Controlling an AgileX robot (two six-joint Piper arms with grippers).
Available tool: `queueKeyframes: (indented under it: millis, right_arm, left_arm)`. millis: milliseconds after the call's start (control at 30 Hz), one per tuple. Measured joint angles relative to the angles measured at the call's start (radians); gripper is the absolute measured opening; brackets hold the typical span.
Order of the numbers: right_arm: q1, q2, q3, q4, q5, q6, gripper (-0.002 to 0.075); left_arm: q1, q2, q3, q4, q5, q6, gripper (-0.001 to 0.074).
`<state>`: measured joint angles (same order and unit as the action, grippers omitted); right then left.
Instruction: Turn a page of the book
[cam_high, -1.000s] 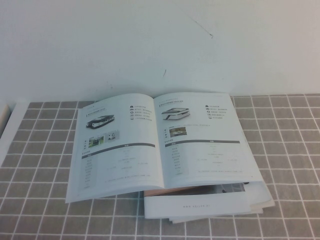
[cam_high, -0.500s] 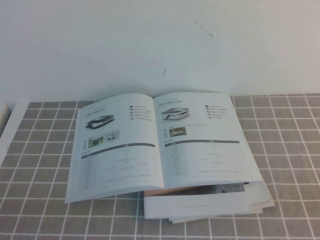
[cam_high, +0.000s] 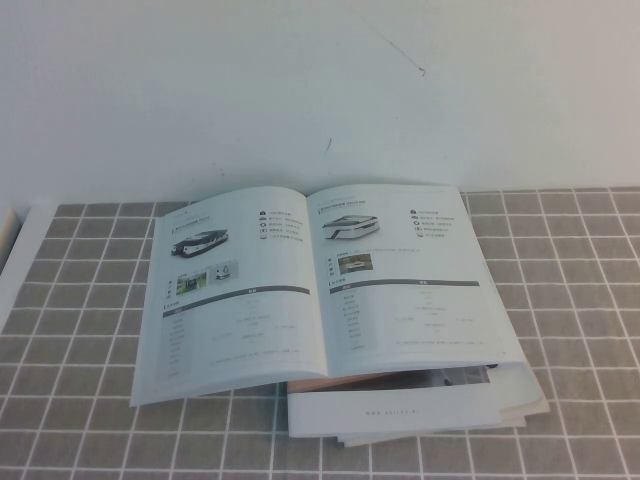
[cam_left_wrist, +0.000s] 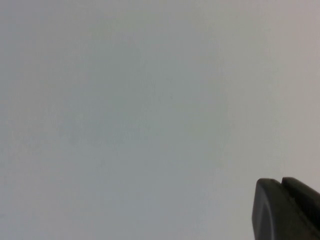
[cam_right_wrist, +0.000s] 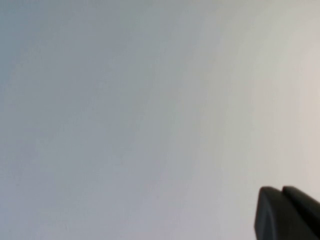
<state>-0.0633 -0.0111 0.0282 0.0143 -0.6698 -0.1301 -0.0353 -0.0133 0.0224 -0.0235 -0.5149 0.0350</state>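
Observation:
The book (cam_high: 240, 290) lies open on the grey tiled table in the high view, its spine running away from me. The page (cam_high: 405, 290) with the white boat-like vehicle, small photos, dark bar and table text lies flat on the right half. The left half shows a dark vehicle. Neither arm shows in the high view. My left gripper (cam_left_wrist: 281, 181) appears only in the left wrist view, its two black fingertips pressed together against a blank pale wall. My right gripper (cam_right_wrist: 281, 189) appears the same way in the right wrist view, fingertips together, holding nothing.
A smaller stack of white booklets (cam_high: 420, 412) lies under the book's near right corner and sticks out toward the front. The white wall (cam_high: 320, 90) rises just behind the book. The table's left edge (cam_high: 14, 250) is at the far left.

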Motion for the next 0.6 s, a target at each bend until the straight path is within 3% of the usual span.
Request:
queueKeyframes:
  millis: [100, 333, 600]
  right_arm:
    - [0.0, 0.0, -0.027, 0.002, 0.084, 0.0, -0.0001]
    - [0.0, 0.008, -0.264, 0.003, 0.506, 0.0, -0.0001]
    - [0.0, 0.217, -0.507, 0.051, 0.82, 0.093, -0.0001]
  left_arm:
    - [0.0, 0.0, 0.0, 0.0, 0.007, 0.0, -0.0004]
    - [0.0, 0.011, -0.183, 0.0, 0.393, 0.0, -0.0004]
    - [0.0, 0.24, -0.407, 0.002, 0.552, 0.0, -0.0004]
